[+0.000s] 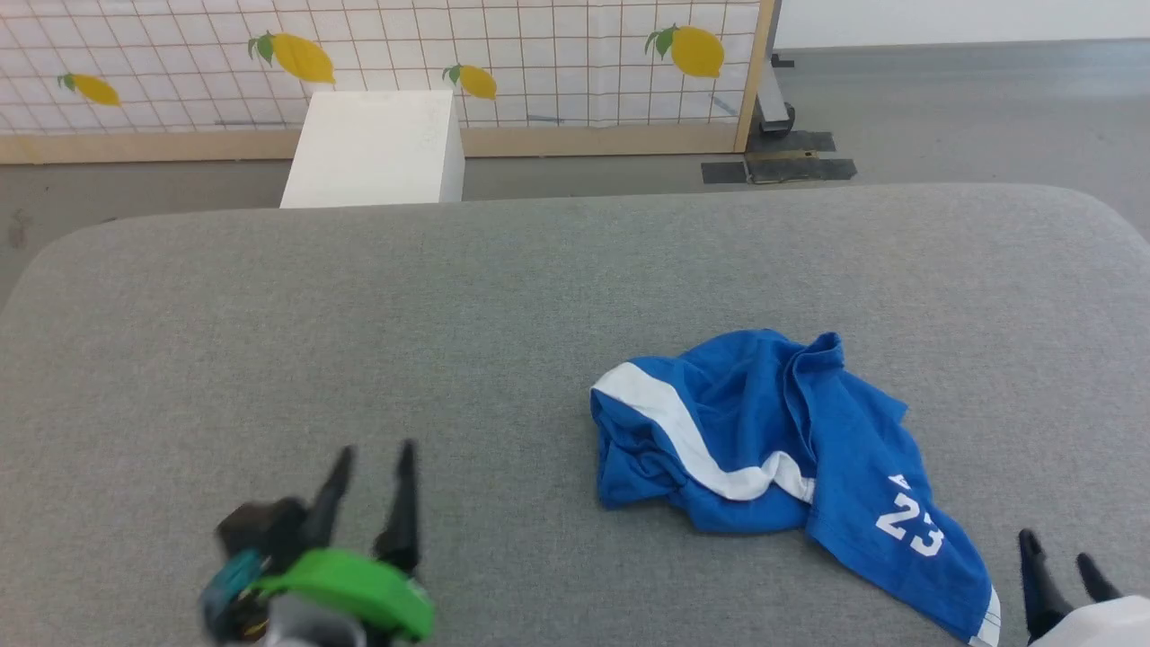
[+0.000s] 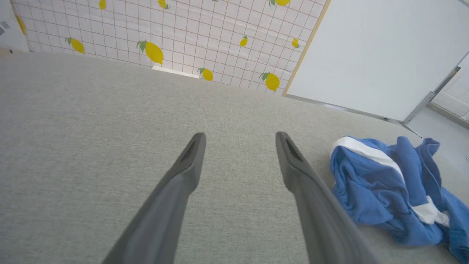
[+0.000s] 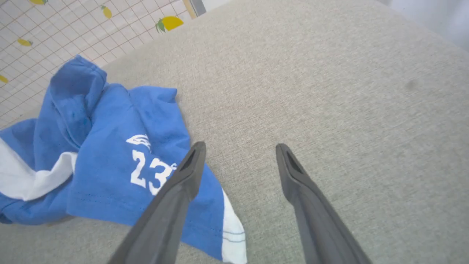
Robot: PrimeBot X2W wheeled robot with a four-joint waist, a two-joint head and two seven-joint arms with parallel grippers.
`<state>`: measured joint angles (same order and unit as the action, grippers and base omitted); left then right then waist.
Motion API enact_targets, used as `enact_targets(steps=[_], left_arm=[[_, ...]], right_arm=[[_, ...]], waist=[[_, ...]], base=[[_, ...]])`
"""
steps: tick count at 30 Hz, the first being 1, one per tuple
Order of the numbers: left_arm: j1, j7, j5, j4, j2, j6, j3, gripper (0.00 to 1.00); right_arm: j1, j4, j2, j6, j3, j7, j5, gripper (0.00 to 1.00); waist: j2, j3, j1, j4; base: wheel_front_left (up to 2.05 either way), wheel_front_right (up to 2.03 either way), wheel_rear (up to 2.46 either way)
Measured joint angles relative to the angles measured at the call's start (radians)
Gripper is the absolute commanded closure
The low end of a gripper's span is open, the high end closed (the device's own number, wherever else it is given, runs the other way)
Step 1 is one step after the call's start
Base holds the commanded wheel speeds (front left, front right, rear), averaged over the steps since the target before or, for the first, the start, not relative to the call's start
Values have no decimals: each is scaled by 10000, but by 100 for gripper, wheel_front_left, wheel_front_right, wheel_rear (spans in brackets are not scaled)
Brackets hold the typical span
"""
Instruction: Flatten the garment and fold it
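The garment (image 1: pixel 773 449) is a pair of bright blue shorts with a white stripe and a white "23", lying crumpled right of centre on the grey padded table (image 1: pixel 359 314). It also appears at the right of the left wrist view (image 2: pixel 384 190) and at the left of the right wrist view (image 3: pixel 110 154). My left gripper (image 1: pixel 373 454) hovers open at the lower left, well apart from the shorts, nothing between its fingers (image 2: pixel 190 161). My right gripper (image 1: pixel 1058 548) is open at the lower right, just beside the hem with the "23"; its fingers (image 3: pixel 289 165) hold nothing.
A white box (image 1: pixel 373 148) stands on the floor behind the table. A lemon-patterned grid panel (image 1: pixel 449 54) with a wooden frame runs along the back. Dark tape patches (image 1: pixel 777 166) mark the grey floor at the right. Bare table surface spreads left of and beyond the shorts.
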<state>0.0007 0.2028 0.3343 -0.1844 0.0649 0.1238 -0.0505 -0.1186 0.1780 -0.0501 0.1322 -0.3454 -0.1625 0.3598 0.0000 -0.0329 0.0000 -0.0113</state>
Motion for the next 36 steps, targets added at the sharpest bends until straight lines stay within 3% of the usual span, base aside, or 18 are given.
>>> enact_targets(steps=[3,9,14,18,19,20,21,25,31,36], left_arm=[[-872,-1398,658,-230,-44,0,-719,0],[-3163,-5777,1434,-1200,-81,0,-2305,0],[-3802,-7586,1818,-1664,61,2,-3572,0],[-3911,-7808,1764,-2150,464,2,-3726,0],[-3911,-7808,1766,-2203,537,2,-3774,31],[-3912,-7682,1781,-2184,564,2,-3785,78],[-3921,-7499,1868,-2138,579,2,-3829,100],[-3991,-6573,2240,-1927,635,2,-3766,100],[-5194,-4788,2673,-1264,943,-58,-2399,100],[-5077,-3927,2826,-593,1494,-794,-1149,100]], right_arm=[[220,-98,-4,0,-173,230,-198,0],[649,-245,0,0,117,184,-314,0],[769,-178,2,0,332,251,-290,0],[769,27,2,0,489,504,-228,0],[769,73,4,0,512,566,-228,0],[779,105,6,0,525,614,-226,0],[781,150,6,0,535,669,-226,0],[789,360,0,0,575,809,-211,0],[987,464,2,0,711,834,-253,0],[1103,472,4,0,846,732,-330,0]], waist=[[0,-21,0,95],[0,-344,0,482],[0,-798,0,843],[0,-1181,1,1107],[0,-1265,1,1167],[0,-1325,0,1212],[0,-1396,1,1260],[0,-1496,1,1266],[0,-1312,1,903],[0,-870,1,538]], base=[[0,0,0],[0,0,0],[0,0,0],[0,0,0],[0,0,0],[0,0,0],[0,0,0],[0,0,0],[0,0,0],[0,0,0]])
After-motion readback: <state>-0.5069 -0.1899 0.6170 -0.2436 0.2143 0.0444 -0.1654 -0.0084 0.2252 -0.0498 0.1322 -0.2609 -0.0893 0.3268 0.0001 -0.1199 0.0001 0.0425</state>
